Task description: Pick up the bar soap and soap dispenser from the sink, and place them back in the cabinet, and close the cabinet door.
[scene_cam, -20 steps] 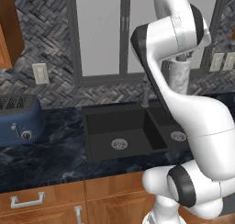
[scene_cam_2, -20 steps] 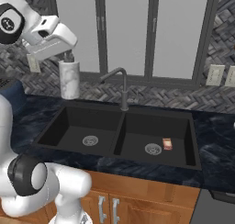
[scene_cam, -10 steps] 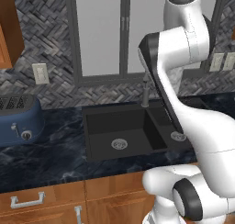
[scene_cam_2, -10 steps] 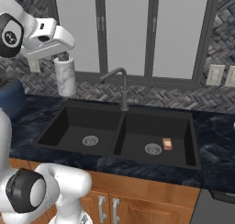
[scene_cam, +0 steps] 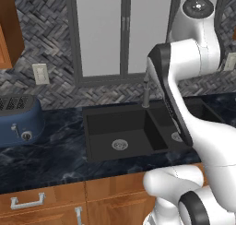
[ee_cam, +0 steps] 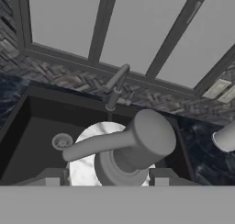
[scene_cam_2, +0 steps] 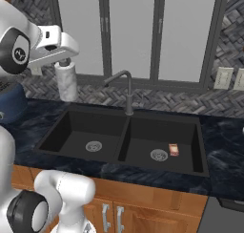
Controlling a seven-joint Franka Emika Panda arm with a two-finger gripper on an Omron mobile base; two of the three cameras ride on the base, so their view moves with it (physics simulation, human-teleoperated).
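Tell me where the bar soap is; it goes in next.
In the right base view, the bar soap lies in the sink's right basin, just right of its drain.

Kitchen: sink (scene_cam_2: 62,132), toaster (scene_cam: 18,120), wood cabinets (scene_cam: 41,203).

**Dispenser rides slightly left with the gripper**

In the right base view the gripper (scene_cam_2: 64,65) sits slightly further left than a second ago, and the soap dispenser (scene_cam_2: 66,81) clamped in it hangs with it, now above the counter's back edge, left of the sink (scene_cam_2: 121,153), rather than nearer the left basin. The hand is more level, too, its white body pointing right instead of tilting down. In the left base view the arm (scene_cam: 184,67) stands lower: its top joint drops from the frame's upper edge into plain sight, the upper link leans further right, and the dispenser, visible there a second ago, is out of sight behind it.
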